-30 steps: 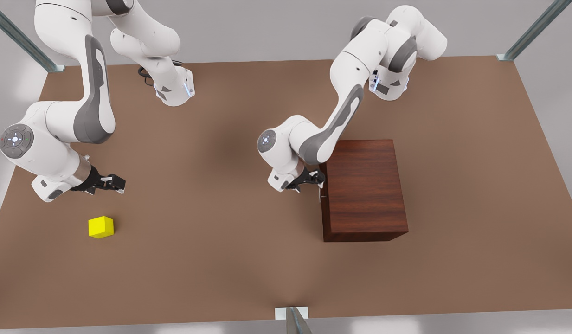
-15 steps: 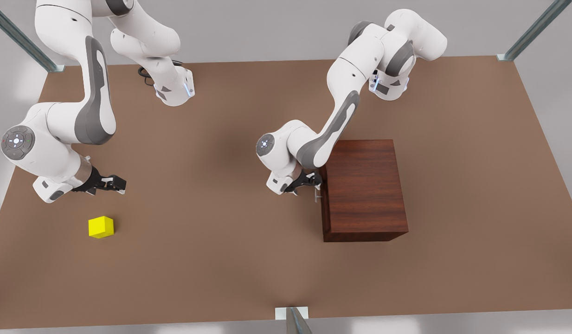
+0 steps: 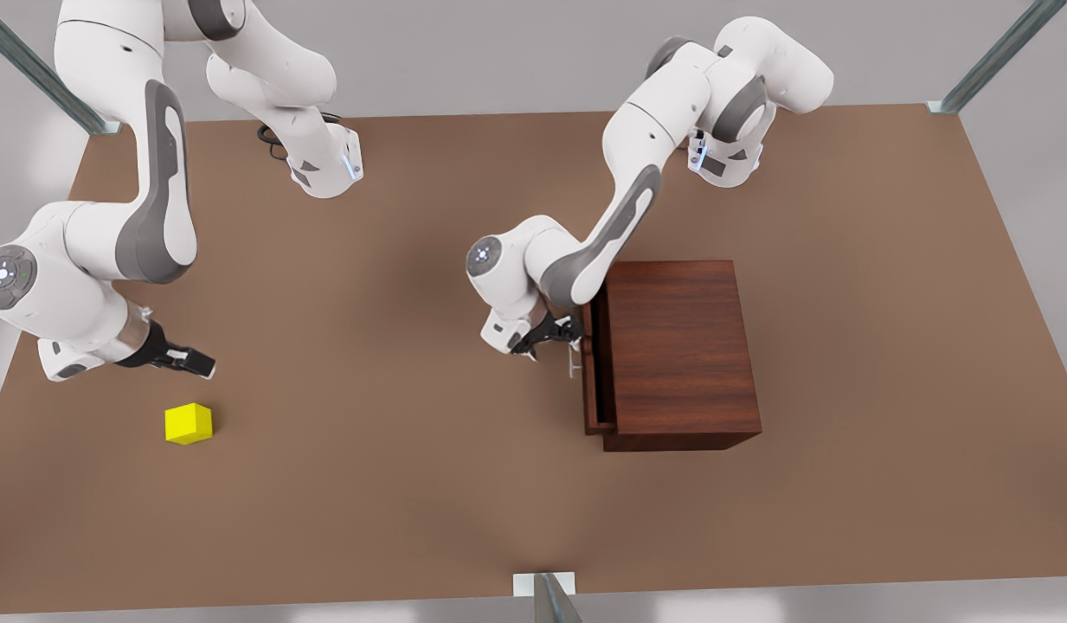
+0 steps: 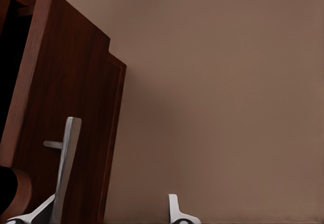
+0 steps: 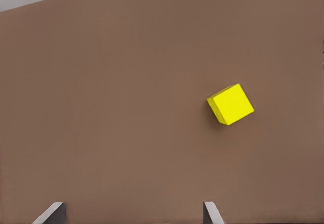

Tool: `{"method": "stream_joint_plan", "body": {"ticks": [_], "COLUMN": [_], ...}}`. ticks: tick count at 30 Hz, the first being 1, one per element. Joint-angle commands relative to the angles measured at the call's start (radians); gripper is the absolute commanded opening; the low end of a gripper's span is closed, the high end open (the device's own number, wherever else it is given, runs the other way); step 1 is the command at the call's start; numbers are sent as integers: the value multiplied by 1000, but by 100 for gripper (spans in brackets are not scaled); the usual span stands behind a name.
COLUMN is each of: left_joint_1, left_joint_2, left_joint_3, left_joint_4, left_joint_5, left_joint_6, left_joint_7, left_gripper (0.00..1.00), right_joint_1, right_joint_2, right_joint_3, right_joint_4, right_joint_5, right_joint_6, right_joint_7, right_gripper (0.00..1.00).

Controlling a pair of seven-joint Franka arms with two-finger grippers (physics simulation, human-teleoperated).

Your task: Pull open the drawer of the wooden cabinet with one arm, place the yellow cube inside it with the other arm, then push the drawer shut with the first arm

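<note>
Drawer (image 3: 591, 372) juts slightly from the wooden cabinet (image 3: 680, 350); the left gripper (image 3: 557, 336) sits at its silver handle (image 3: 574, 359), fingers apart. Right gripper (image 3: 191, 362), fingers spread, hovers near the yellow cube (image 3: 188, 423) on the table (image 3: 395, 450).

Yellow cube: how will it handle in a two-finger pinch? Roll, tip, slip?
The yellow cube sits flat on the table, so rolling seems unlikely. Its plain flat faces should suit parallel fingers, though they may be slick. It looks solid, probably rigid.

No text, label, brand, number or sign could be read on anything in the views.
</note>
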Motion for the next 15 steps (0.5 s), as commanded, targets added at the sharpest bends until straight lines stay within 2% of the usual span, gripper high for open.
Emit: {"method": "stream_joint_plan", "body": {"ticks": [1, 5, 10, 15], "left_joint_1": [-3, -11, -26, -40], "left_joint_2": [4, 5, 5, 4], "left_joint_3": [-2, -3, -3, 0], "left_joint_4": [3, 4, 19, 21], "left_joint_5": [0, 0, -1, -1], "left_joint_6": [24, 48, 36, 16], "left_joint_7": [-60, -61, -63, -64], "left_gripper": [100, 100, 100, 100], "right_joint_1": [1, -14, -55, -72], "right_joint_2": [1, 67, 118, 199], "right_joint_3": [0, -8, -9, -9], "right_joint_4": [3, 69, 76, 81], "right_joint_5": [2, -1, 51, 49], "right_joint_6": [9, 18, 156, 209], "right_joint_7": [502, 734, 798, 805], "right_gripper": [100, 100, 100, 100]}}
